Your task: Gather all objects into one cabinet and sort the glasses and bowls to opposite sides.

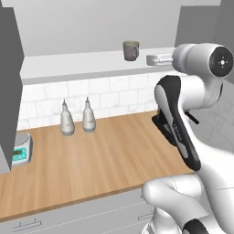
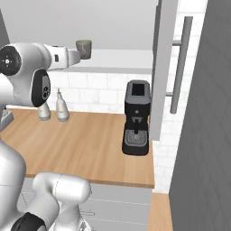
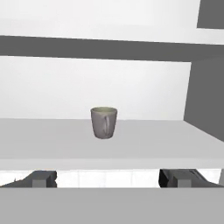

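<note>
Grey cup (image 3: pixel 104 122) is standing upright on the white shelf (image 3: pixel 52 140) of the open cabinet, and the hand (image 3: pixel 109 178), fingers spread wide and holding nothing, is lining up level with it, likely needing a straight reach forward before closing.

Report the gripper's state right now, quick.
Gripper: open, jaws spread wide, holding nothing; it points at the grey cup standing on the cabinet shelf, short of it.
</note>
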